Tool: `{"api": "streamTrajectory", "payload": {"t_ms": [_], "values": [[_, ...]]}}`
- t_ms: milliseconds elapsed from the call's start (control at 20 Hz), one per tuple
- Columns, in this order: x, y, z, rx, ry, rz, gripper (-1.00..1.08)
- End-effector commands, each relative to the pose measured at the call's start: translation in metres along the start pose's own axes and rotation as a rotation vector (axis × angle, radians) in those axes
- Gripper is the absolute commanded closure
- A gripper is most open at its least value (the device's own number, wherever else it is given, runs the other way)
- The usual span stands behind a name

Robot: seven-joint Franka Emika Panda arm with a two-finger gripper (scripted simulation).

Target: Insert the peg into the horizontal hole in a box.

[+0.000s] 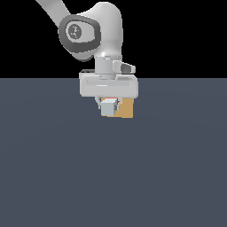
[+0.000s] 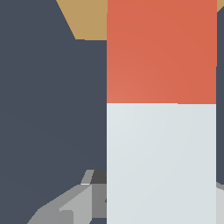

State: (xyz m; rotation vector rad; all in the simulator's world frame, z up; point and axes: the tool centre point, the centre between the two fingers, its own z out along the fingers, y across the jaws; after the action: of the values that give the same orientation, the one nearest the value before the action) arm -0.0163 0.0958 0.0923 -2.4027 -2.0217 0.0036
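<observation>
My gripper (image 1: 108, 103) hangs just above the floor, shut on the peg (image 1: 108, 107). The peg's pale grey-white end faces the exterior camera, with a sliver of red behind it. In the wrist view the peg (image 2: 162, 162) runs the full height of the frame, pale near the fingers (image 2: 65, 210) and red-orange toward the far end. That red end points at the tan box (image 2: 85, 19) and reaches it or overlaps it. The box (image 1: 127, 109) stands right behind the peg, toward the exterior view's right. The hole is hidden by the peg.
A flat dark grey-blue floor (image 1: 113, 177) spreads all around. The white arm (image 1: 97, 31) rises above the gripper toward the exterior view's upper left.
</observation>
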Motion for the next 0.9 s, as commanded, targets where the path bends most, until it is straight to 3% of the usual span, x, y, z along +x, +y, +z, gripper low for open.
{"api": "streamTrajectory", "payload": {"t_ms": [0, 850], "values": [[0.0066, 0.0035, -0.0036, -0.003, 0.001, 0.008, 1.08], [0.0110, 0.0059, -0.0045, -0.002, 0.001, 0.008, 1.08]]}}
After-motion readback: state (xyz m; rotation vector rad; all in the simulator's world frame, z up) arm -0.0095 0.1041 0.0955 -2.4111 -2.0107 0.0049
